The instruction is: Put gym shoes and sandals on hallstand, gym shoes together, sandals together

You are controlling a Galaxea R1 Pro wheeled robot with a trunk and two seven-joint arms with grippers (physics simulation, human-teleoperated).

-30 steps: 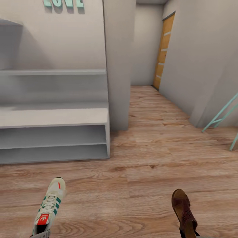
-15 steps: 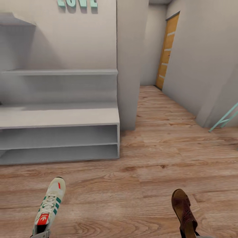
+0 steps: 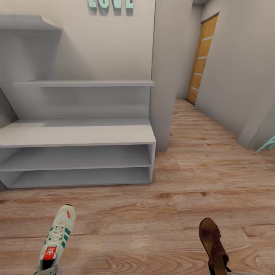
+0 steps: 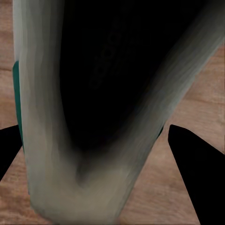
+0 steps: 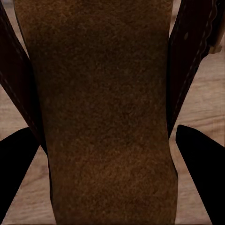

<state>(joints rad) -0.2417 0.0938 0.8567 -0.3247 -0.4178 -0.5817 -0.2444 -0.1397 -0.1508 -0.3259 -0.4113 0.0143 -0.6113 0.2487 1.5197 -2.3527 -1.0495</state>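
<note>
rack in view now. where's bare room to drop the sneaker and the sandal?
The hallstand bench top is bare from its left end to the pillar-side edge, and both open shelf levels below look empty. The floating shelf above is bare too. Nothing looks crowded. The gym shoe and sandal sit low in the head view, the floor between them bare.

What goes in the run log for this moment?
left end effector: shut on gym shoe | right end effector: shut on sandal | hallstand: ahead, holds no shoes
</note>
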